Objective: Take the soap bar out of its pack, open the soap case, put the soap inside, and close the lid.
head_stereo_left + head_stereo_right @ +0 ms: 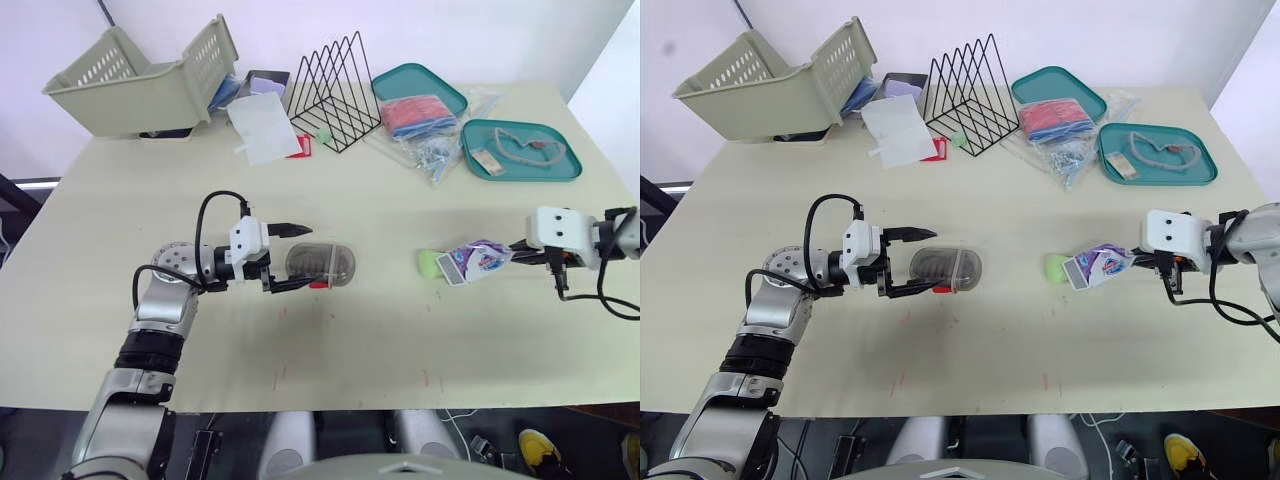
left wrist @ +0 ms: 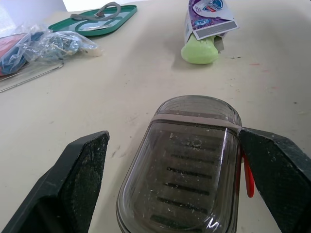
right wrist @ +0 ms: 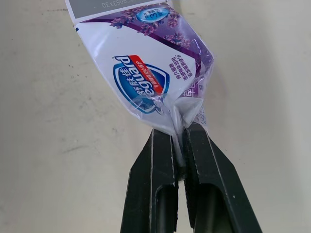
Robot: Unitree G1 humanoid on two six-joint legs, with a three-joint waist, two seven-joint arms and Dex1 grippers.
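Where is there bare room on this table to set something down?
Bare: the stretch between soap case and green soap bar, the near strip in front of them, and the band behind the case to the wire rack. Crowded: the far edge, with basket, trays and bags.

Soap case (image 1: 322,266) lies on the table (image 1: 400,340) left of centre, between the spread fingers of the left gripper (image 1: 307,257). Soap pack (image 1: 478,260) lies well apart to its right, with soap bar (image 1: 429,263) at its left end and right gripper (image 3: 179,141) clamped on its right end. Basket (image 1: 140,85) and wire rack (image 1: 335,95) sit behind, at the table's rear.
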